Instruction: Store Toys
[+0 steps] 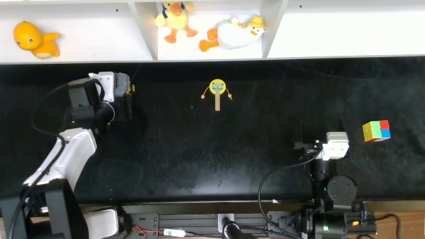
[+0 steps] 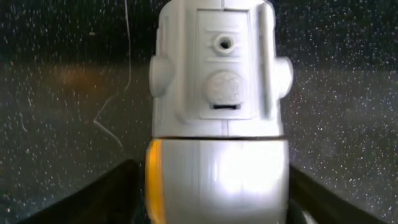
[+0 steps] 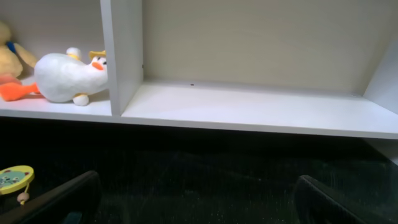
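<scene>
Left gripper (image 2: pixel 214 200) is closing on a white toy (image 2: pixel 217 93) near the tabletop's (image 1: pixel 265 146) back-left corner for shelving; right gripper (image 3: pixel 199 202) is held wide open, empty.

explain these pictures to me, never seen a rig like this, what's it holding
Two robot arms work at a black table. One picture looks down from above; the other two come from cameras on each wrist. The left arm's fingers are closing around a white and silver plastic toy. The right arm's fingers are open, empty. A round rattle drum on a wooden stick and a multicoloured cube lie on the table. The white shelf behind holds plush birds.
</scene>
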Action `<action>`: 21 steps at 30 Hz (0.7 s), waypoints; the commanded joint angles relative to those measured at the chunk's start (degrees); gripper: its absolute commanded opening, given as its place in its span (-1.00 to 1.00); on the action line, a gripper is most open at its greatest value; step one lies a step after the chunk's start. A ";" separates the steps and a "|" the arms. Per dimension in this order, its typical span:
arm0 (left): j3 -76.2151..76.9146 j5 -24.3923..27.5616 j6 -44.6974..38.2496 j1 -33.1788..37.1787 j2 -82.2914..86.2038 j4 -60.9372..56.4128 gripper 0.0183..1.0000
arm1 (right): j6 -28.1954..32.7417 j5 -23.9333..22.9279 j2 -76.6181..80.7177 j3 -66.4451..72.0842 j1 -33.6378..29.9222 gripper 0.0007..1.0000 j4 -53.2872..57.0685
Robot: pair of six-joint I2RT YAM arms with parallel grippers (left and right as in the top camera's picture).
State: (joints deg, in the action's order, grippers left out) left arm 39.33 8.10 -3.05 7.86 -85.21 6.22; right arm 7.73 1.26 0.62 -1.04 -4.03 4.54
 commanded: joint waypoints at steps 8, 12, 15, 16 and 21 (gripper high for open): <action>1.42 -0.72 -0.39 -0.17 0.04 -0.55 -0.12 | -0.22 0.20 -0.42 0.79 -0.13 0.99 -0.26; 1.42 -0.96 -0.39 -0.17 1.36 0.44 -0.13 | -0.22 0.20 -0.42 0.79 -0.13 0.99 -0.26; 1.42 -1.90 -0.42 -0.17 3.45 2.78 -0.15 | -0.22 0.20 -0.42 0.79 -0.13 0.99 -0.26; 1.42 -2.40 -0.42 -0.17 4.55 4.00 -0.14 | -0.22 0.20 -0.42 0.79 -0.13 0.99 -0.26; 1.42 -2.89 -0.42 -0.20 10.21 9.14 -0.17 | -0.22 0.20 -0.42 0.79 -0.13 0.99 -0.26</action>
State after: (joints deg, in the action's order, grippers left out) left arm 39.72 6.26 -3.18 7.86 -79.09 14.41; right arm 7.73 1.23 0.62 -1.04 -4.03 4.54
